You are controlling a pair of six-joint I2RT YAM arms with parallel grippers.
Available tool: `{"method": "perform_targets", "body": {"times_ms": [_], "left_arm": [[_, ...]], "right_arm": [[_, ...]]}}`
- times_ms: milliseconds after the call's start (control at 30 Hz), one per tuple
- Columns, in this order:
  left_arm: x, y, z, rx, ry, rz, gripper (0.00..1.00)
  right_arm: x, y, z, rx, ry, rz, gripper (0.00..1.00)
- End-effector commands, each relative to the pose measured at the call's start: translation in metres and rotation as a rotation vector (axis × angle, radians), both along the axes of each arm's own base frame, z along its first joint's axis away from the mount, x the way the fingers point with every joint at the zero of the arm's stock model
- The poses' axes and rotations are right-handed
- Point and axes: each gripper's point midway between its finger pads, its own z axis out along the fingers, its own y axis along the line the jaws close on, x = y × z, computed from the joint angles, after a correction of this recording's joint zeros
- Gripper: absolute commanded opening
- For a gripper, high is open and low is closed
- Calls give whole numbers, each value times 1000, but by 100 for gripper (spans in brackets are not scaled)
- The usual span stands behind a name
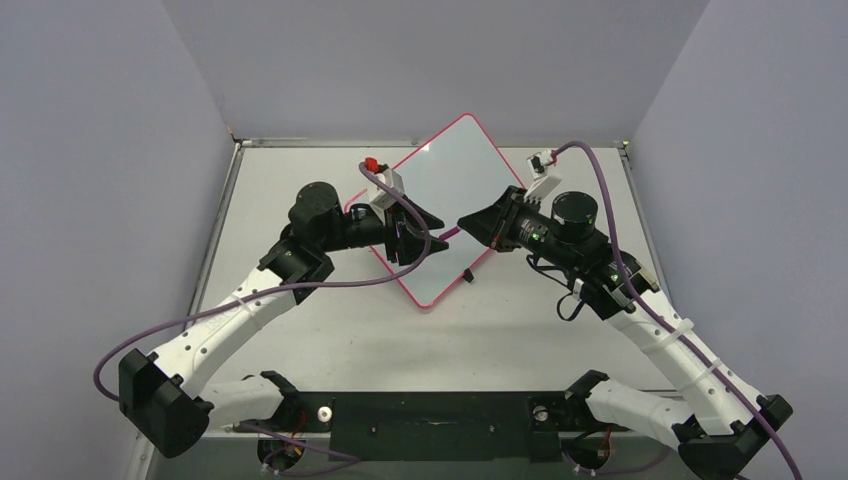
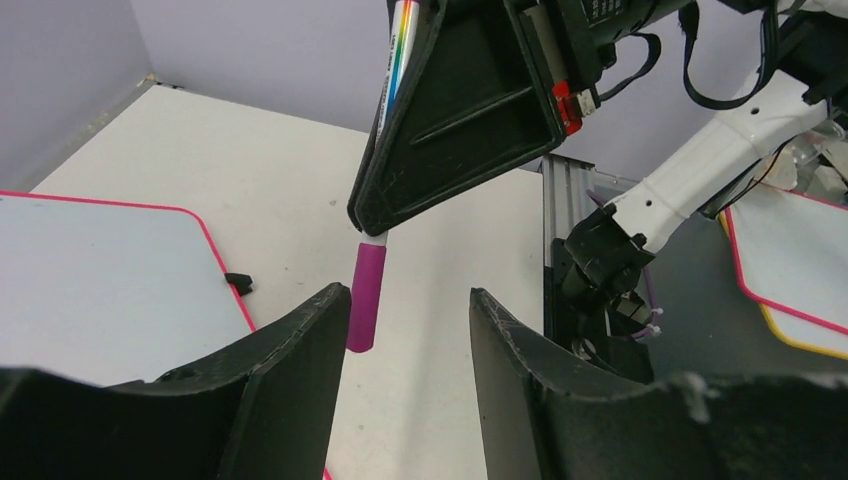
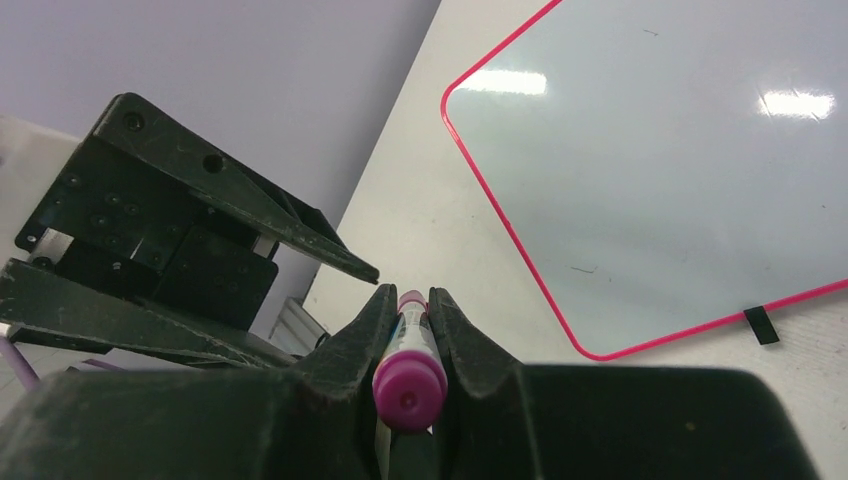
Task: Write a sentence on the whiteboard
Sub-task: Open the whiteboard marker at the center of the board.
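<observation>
From bases at 7 and 5 o'clock in the overhead view, the two arms stretch forward over the table (image 1: 330, 330) and bend inward, elbows out, so their wrists point at each other near the centre. The right gripper (image 3: 408, 296) is clamped on a marker (image 2: 366, 298), whose magenta end sticks out past its fingertips. The left gripper (image 2: 408, 298) has its fingers spread apart, with that magenta end between them, close to one finger; whether they touch cannot be told. Under the tips and on toward 12 o'clock, the whiteboard (image 1: 455, 170) lies flat, turned like a diamond, with a black clip (image 1: 468, 275) on its 5 o'clock edge.
</observation>
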Motion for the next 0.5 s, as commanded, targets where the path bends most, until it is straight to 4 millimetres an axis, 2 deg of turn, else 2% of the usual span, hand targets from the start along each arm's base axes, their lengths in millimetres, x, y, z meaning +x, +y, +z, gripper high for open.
{"method": "perform_targets", "body": {"times_ms": [0,200,300,433,467], "left_arm": [[-3,-9,10,10,-128,-54,45],[7,-19,4,49,-162,-25,45],[10,-24,1,62,-168,-21,41],[18,-30,0,72,-173,6,29],[18,-31,1,72,-174,12,23]], "right_arm": [[1,0,17,32,-28,0,0],[-1,2,18,41,-21,11,0],[-2,2,18,46,-15,17,0],[-3,4,17,55,-9,29,0],[-4,5,16,58,-5,32,0]]}}
